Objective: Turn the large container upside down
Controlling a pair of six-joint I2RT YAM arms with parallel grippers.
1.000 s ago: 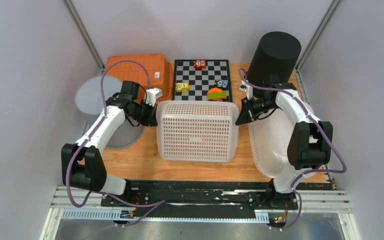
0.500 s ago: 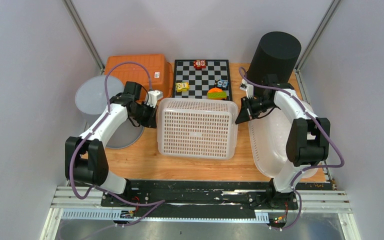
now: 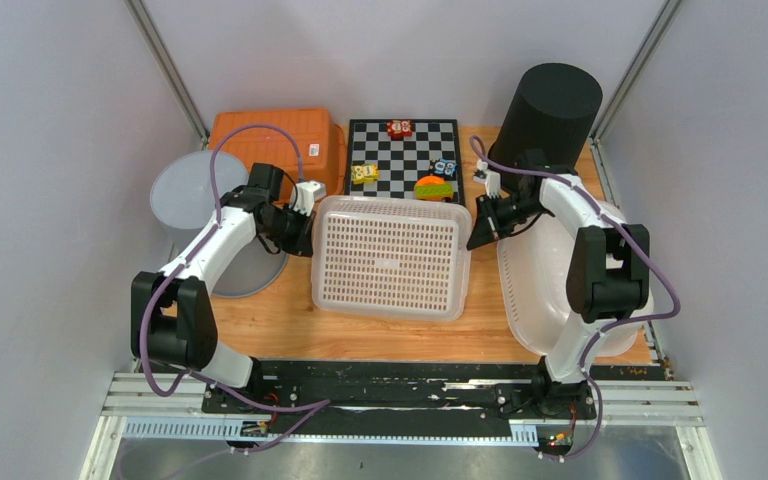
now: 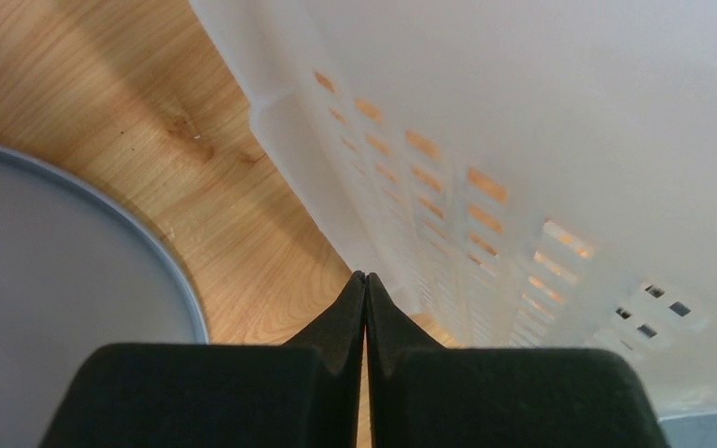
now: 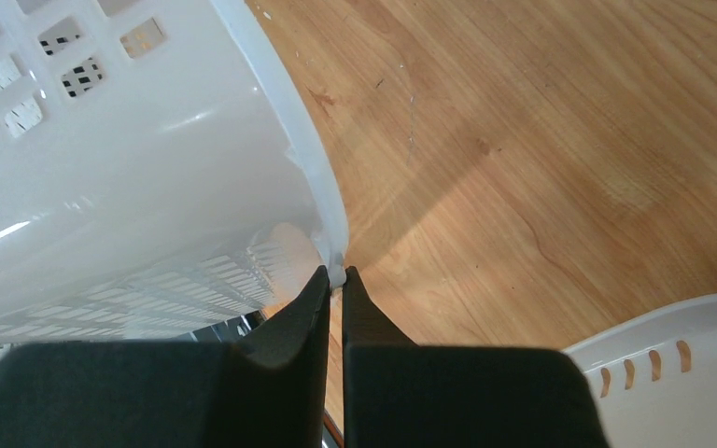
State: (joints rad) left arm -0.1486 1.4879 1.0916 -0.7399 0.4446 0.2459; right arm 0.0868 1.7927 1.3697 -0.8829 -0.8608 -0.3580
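Closed tool [image 4: 366,280], white perforated basket [image 4: 541,140], grey disc [image 4: 47,280], wooden table [image 4: 103,75]

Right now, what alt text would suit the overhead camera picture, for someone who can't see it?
A white perforated basket is held tilted over a wooden table, the left gripper at its left side, the right gripper at its right corner. Behind stand an orange bin, a chessboard and a black cylinder.
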